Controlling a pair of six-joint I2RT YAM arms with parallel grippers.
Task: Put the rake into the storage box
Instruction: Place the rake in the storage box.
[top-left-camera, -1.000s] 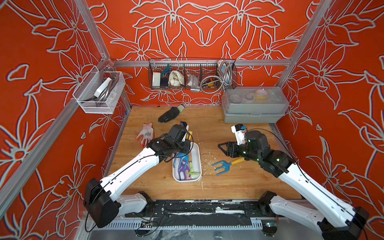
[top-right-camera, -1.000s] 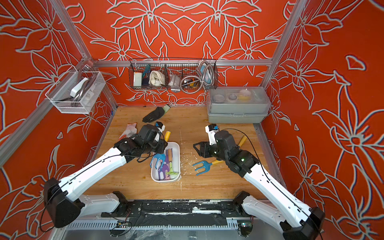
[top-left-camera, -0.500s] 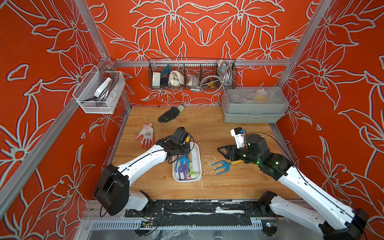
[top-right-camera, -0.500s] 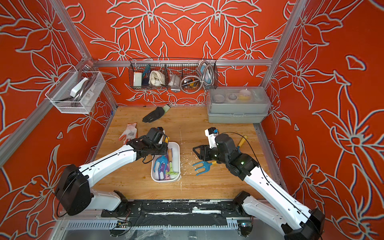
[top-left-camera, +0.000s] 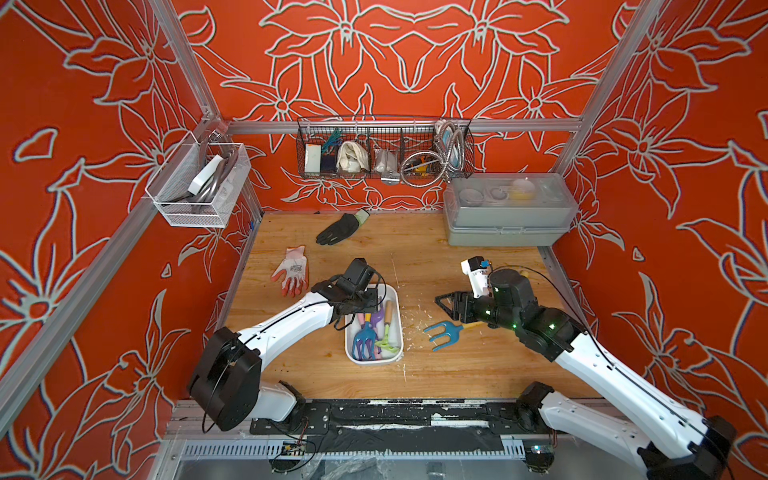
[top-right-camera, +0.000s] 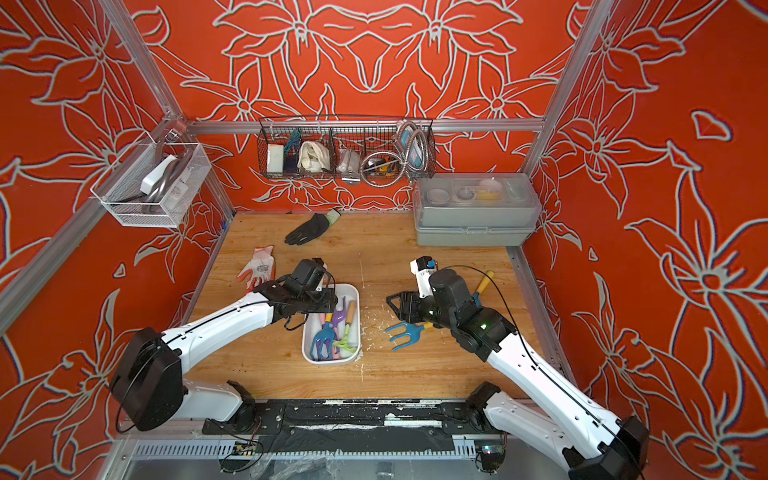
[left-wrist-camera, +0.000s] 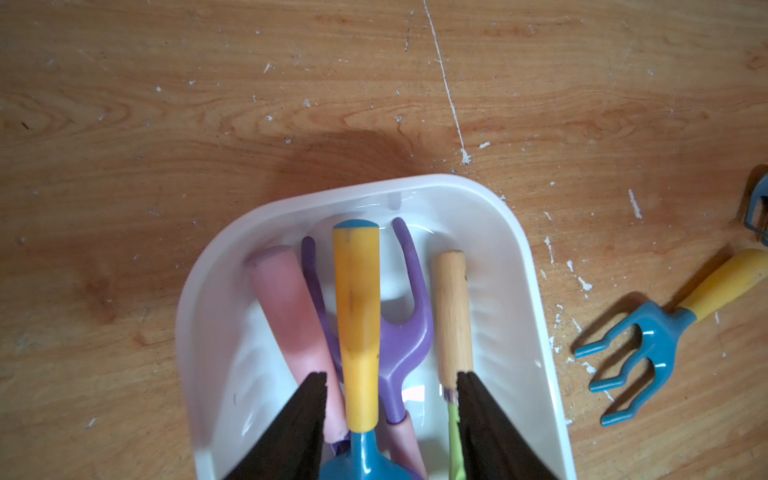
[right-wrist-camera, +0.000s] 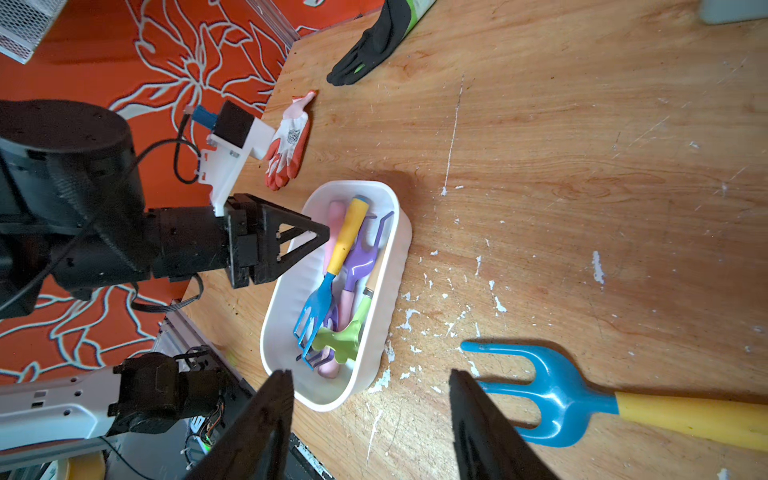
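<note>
Rake (left-wrist-camera: 357, 324) lay inside the box (left-wrist-camera: 515, 249) among other tools (left-wrist-camera: 451, 316), so the drop looked done. Left gripper (left-wrist-camera: 390, 376) stood with jaws parted astride its handle, gripping nothing. Right gripper (right-wrist-camera: 370, 372) hung spread and empty near a blue fork (right-wrist-camera: 552, 395) outside it. Only pulling clear seemed left

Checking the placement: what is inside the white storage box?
In the storage box, a blue rake with a yellow handle lies over a purple fork, beside a pink handle and a green wooden-handled tool. Whatever lies beneath them is covered.
</note>
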